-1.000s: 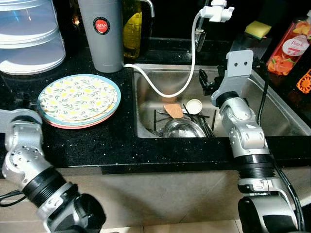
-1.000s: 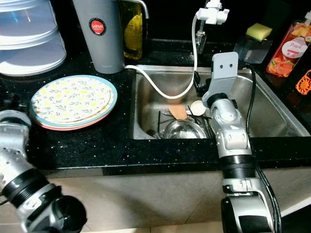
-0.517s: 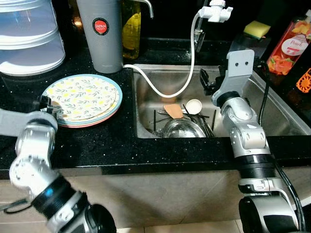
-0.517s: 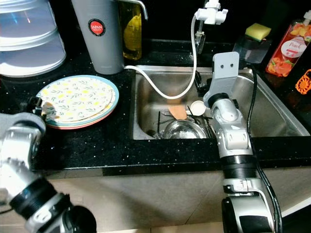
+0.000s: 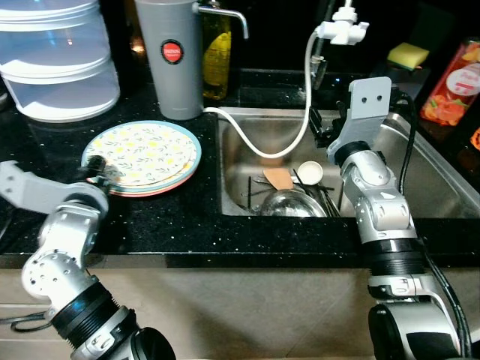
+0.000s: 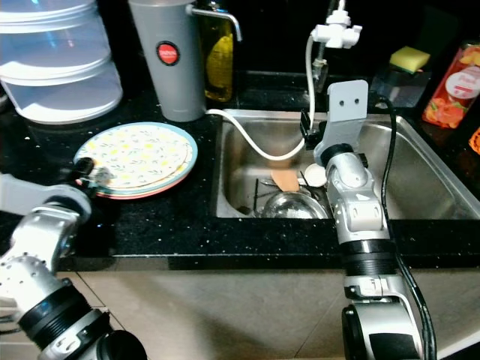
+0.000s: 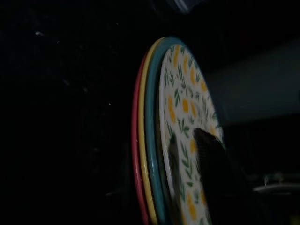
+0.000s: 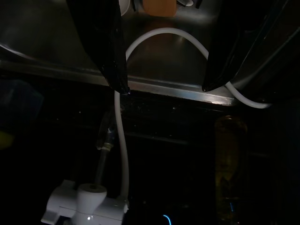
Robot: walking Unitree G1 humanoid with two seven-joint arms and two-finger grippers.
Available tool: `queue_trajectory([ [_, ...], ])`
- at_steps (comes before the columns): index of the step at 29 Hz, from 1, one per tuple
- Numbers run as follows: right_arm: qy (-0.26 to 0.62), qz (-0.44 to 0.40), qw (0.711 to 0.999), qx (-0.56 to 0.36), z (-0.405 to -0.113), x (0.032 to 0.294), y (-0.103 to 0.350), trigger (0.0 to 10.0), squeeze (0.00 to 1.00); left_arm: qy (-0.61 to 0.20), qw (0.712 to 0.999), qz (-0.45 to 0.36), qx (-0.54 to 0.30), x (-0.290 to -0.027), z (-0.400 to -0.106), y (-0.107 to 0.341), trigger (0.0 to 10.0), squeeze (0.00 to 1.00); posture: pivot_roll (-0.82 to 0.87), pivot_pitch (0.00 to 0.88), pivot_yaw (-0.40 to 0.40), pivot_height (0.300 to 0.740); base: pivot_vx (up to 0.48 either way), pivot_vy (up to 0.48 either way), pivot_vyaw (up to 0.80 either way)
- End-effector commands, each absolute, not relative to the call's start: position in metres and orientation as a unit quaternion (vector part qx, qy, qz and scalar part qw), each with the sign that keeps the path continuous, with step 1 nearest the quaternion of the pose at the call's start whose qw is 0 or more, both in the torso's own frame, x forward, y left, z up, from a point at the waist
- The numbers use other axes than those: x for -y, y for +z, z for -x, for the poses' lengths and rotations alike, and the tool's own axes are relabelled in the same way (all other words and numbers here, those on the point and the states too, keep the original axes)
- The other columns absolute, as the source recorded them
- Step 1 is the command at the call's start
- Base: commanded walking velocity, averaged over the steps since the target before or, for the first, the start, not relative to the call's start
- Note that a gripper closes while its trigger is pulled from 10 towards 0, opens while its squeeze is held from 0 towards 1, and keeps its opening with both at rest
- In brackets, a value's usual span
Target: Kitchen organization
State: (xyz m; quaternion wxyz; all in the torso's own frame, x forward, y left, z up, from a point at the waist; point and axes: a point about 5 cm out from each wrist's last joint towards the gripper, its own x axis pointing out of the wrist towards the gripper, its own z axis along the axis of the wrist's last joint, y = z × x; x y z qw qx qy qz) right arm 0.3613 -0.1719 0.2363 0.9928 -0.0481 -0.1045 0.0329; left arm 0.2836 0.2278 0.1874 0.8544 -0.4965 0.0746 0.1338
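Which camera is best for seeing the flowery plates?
The left eye view: the stack of plates lies whole on the black counter, left gripper at its near rim. The right eye view shows much the same. The left wrist view shows the coloured rims edge-on, darkly.

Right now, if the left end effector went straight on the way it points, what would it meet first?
Most likely the stack of floral plates: the left end effector is at its near rim, one finger over the top plate. Beyond stands the grey tumbler; depth is unclear.

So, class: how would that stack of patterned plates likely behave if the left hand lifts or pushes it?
The plates look rigid and probably breakable. Stacked, they may slide apart under the left hand. They seem unlikely to tip, lying flat on the counter.
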Motion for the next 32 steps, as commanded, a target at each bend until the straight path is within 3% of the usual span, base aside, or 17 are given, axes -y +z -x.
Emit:
queue_trajectory([
  [1,0.031,0.05,0.992,0.112,-0.361,0.173,0.239,10.0,0.0,0.134,0.844,0.492,-0.164,-0.221,-0.286,0.154,3.2,0.0,0.17,0.0,-0.051,0.74,0.0,0.0,0.0],
  [3,0.03,0.05,0.992,0.113,-0.361,0.174,0.239,10.0,0.0,0.117,0.848,0.49,-0.165,-0.221,-0.289,0.154,3.1,0.0,0.16,0.0,-0.047,0.74,0.0,0.0,0.0],
  [4,0.028,0.051,0.992,0.114,-0.36,0.175,0.239,10.0,0.0,0.106,0.849,0.49,-0.165,-0.221,-0.294,0.154,0.0,0.0,0.15,0.0,-0.044,0.74,0.0,0.0,0.0],
  [10,0.019,0.053,0.992,0.116,-0.358,0.179,0.24,10.0,0.0,0.067,0.848,0.506,-0.14,-0.211,-0.302,0.16,0.0,0.0,0.13,0.0,-0.036,0.74,0.0,0.0,0.0],
  [14,0.018,0.054,0.992,0.116,-0.359,0.179,0.24,10.0,0.0,-0.013,0.842,0.534,-0.074,-0.201,-0.31,0.182,0.0,0.0,0.14,0.0,-0.046,0.74,0.0,0.0,0.0],
  [15,0.019,0.054,0.991,0.117,-0.36,0.178,0.241,10.0,0.0,-0.064,0.841,0.535,-0.05,-0.189,-0.32,0.201,6.8,0.0,0.14,0.0,-0.048,0.74,0.0,0.0,0.0],
  [16,0.019,0.054,0.991,0.117,-0.36,0.178,0.241,10.0,0.0,-0.064,0.841,0.535,-0.05,-0.189,-0.32,0.201,6.8,0.0,0.14,0.0,-0.048,0.74,0.0,0.0,0.0],
  [17,0.02,0.054,0.991,0.118,-0.361,0.177,0.241,10.0,0.0,-0.083,0.842,0.532,-0.046,-0.182,-0.327,0.209,10.0,0.0,0.14,0.0,-0.049,0.74,0.0,0.0,0.0],
  [19,0.021,0.054,0.991,0.119,-0.361,0.176,0.242,10.0,0.0,-0.096,0.842,0.529,-0.043,-0.177,-0.333,0.216,10.0,0.0,0.14,0.0,-0.049,0.74,0.0,0.0,0.0],
  [21,0.022,0.054,0.991,0.123,-0.361,0.174,0.243,10.0,0.0,-0.142,0.844,0.516,-0.033,-0.16,-0.358,0.242,10.0,0.0,0.12,0.0,-0.038,0.74,0.0,0.0,0.0],
  [27,0.025,0.053,0.992,0.11,-0.358,0.174,0.239,10.0,0.0,-0.189,0.844,0.502,-0.016,-0.149,-0.38,0.26,10.0,0.0,0.09,0.0,-0.015,0.74,0.0,0.0,0.0],
  [31,0.001,0.045,0.993,0.112,-0.353,0.183,0.238,10.0,0.0,-0.204,0.843,0.497,-0.032,-0.132,-0.395,0.263,10.0,0.0,0.07,0.0,0.006,0.74,0.0,0.0,0.0],
  [32,-0.013,0.046,0.992,0.115,-0.351,0.189,0.239,10.0,0.0,-0.204,0.854,0.476,-0.057,-0.117,-0.404,0.264,10.0,0.0,0.05,0.0,0.021,0.74,0.0,0.0,0.0],
])
